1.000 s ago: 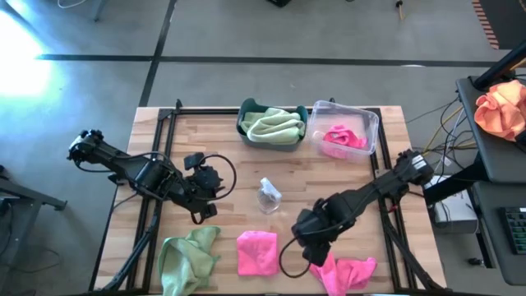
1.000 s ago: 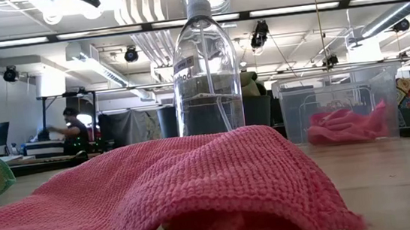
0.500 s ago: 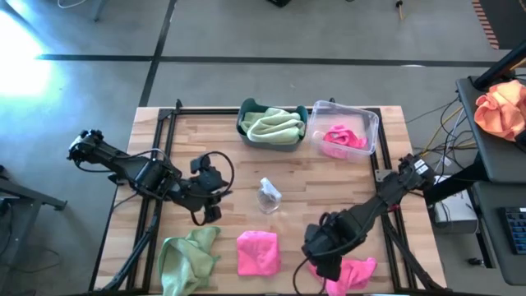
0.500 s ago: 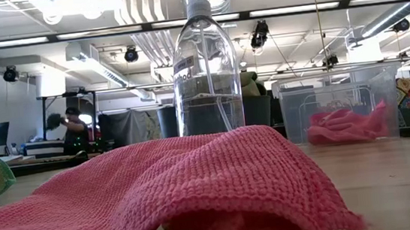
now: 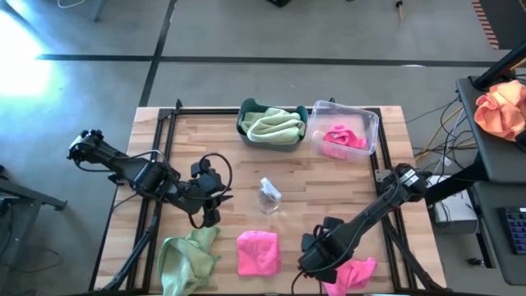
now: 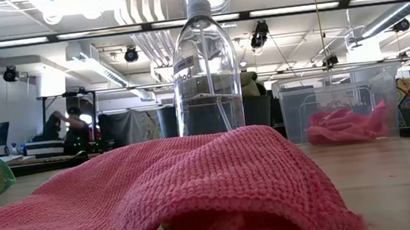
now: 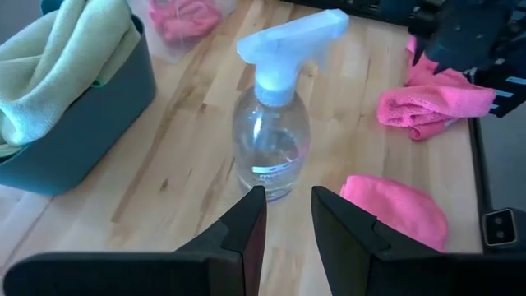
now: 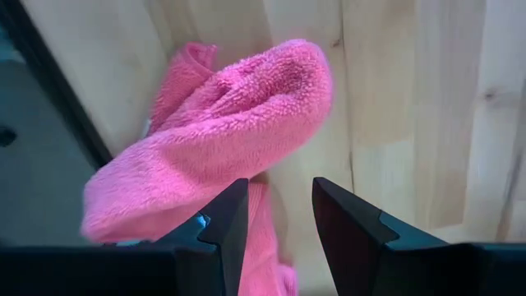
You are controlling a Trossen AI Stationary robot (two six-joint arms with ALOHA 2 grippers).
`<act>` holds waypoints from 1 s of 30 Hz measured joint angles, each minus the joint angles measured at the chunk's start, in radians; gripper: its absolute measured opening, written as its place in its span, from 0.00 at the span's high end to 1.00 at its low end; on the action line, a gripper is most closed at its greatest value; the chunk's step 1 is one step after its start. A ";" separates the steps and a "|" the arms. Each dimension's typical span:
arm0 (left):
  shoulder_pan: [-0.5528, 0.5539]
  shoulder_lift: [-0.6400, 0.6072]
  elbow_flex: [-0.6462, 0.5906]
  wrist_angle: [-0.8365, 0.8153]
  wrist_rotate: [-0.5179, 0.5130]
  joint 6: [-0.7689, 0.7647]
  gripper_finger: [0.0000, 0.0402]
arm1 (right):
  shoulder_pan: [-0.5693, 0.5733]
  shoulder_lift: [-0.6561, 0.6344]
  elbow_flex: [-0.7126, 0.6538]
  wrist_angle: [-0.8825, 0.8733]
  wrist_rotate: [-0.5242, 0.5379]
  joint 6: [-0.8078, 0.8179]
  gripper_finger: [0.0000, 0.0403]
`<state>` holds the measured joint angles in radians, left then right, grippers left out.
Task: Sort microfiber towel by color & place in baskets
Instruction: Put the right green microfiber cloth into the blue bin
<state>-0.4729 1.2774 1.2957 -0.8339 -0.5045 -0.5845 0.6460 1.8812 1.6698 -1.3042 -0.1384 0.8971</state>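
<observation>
Microfiber towels lie split between baskets and wooden surface (image 5: 345,177): sage green ones (image 5: 274,125) fill the dark teal plastic basket (image 5: 246,109), a pink one (image 5: 343,138) sits in the clear plastic basket (image 5: 367,119), while a crumpled green towel (image 5: 187,255) and two bright pink towels (image 5: 258,252) wait along the near edge. The right pincer (image 8: 275,218) hovers just above the pink towel at the near right corner (image 8: 222,140), fingers apart and empty; the left pincer (image 7: 286,218) – also parted, holding nothing – points at a clear plastic spray bottle (image 7: 275,123) mid-surface. That corner towel overhangs the edge, so a shallow pinch might drag it off – or catch only a fold.
</observation>
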 joint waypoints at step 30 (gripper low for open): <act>-0.028 0.000 0.000 0.014 0.000 -0.062 0.79 | 0.037 -0.017 -0.285 0.417 0.007 0.072 0.68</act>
<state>-0.5011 1.2774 1.2957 -0.8204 -0.5045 -0.6464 0.6830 1.8645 1.3851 -0.8872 -0.1309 0.9695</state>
